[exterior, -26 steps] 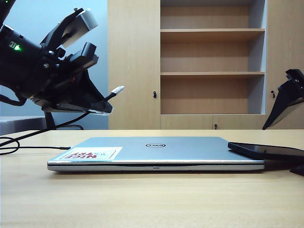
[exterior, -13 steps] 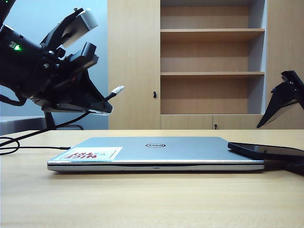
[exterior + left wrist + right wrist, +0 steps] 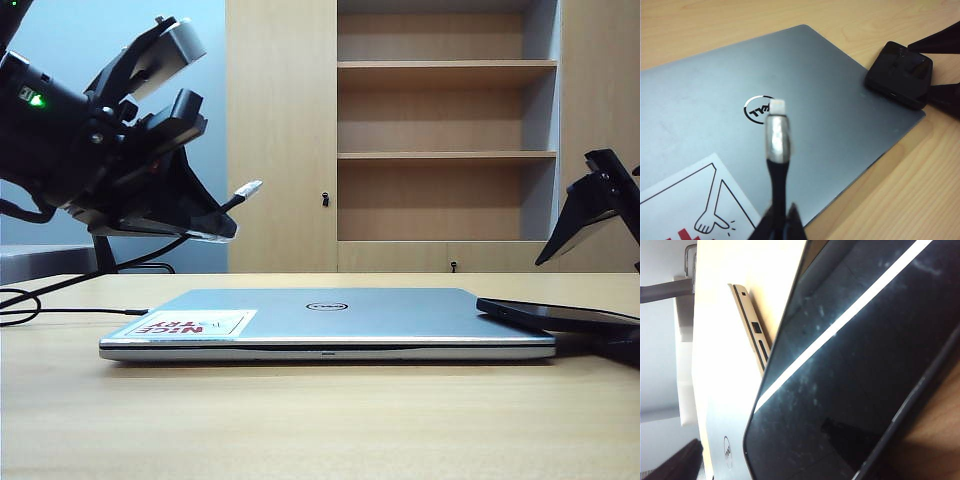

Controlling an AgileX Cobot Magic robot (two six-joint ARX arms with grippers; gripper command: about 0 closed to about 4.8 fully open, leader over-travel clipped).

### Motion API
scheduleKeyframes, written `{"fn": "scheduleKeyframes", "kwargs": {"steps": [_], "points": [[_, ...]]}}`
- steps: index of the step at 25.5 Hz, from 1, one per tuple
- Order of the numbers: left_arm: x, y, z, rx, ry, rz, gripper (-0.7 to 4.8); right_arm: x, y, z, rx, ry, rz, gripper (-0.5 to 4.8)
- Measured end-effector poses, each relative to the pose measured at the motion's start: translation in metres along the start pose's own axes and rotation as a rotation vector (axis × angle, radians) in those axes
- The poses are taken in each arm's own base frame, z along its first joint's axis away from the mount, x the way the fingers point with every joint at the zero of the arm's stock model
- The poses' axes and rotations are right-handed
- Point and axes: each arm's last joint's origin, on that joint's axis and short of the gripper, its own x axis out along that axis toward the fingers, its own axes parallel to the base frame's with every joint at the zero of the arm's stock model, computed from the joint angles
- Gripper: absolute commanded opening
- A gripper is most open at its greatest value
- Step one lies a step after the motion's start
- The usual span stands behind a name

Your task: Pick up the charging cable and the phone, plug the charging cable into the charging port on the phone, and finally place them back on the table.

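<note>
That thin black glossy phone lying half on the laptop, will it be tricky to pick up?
Probably. The thin black glossy phone looks slick, so it may slip between the open right gripper's fingers. It overhangs the closed silver laptop's edge, so a downward push could tip it. It seems stiff and light.

Closed silver Dell laptop (image 3: 330,322) with a corner sticker (image 3: 188,324); behind, a wooden shelf cabinet (image 3: 445,135).

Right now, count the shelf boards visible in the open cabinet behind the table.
2. One shelf board sits high in the open cabinet, the other shelf board lower down. Any boards above the picture's top edge are out of view.
</note>
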Motion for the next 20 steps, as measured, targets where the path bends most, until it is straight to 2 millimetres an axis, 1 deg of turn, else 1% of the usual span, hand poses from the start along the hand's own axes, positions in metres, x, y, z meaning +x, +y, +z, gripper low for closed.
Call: {"fn": "scheduleKeyframes", "kwargs": {"steps": [1,6,7,10,15,16,17,19,20], "points": [[0.0,0.0,0.0,0.0,0.0,0.0,-0.06,0.0,0.0,0.0,0.0,-0.001,0.0,3.71],[0.0,0.0,0.0,0.0,0.0,0.0,-0.06,0.0,0.0,0.0,0.001,-0.003,-0.001,2.85],[0.0,0.0,0.0,0.0,0.0,0.0,-0.06,0.0,0.0,0.0,0.001,-0.003,-0.001,2.73],[0.0,0.0,0.0,0.0,0.0,0.0,-0.06,0.0,0.0,0.0,0.001,-0.003,-0.001,2.61],[0.0,0.0,0.0,0.0,0.0,0.0,-0.06,0.0001,-0.0001,0.0001,0.002,-0.005,-0.002,1.52],[0.0,0.0,0.0,0.0,0.0,0.0,-0.06,0.0001,-0.0001,0.0001,0.001,-0.006,-0.003,0.95],[0.0,0.0,0.0,0.0,0.0,0.0,-0.06,0.0001,-0.0001,0.0,0.002,-0.008,-0.003,0.59],[0.0,0.0,0.0,0.0,0.0,0.0,-0.06,0.0003,-0.0002,0.0001,0.005,-0.014,0.01,0.02],[0.0,0.0,0.0,0.0,0.0,0.0,-0.06,0.0009,-0.0002,0.0006,0.009,-0.017,0.009,-0.06]]}}
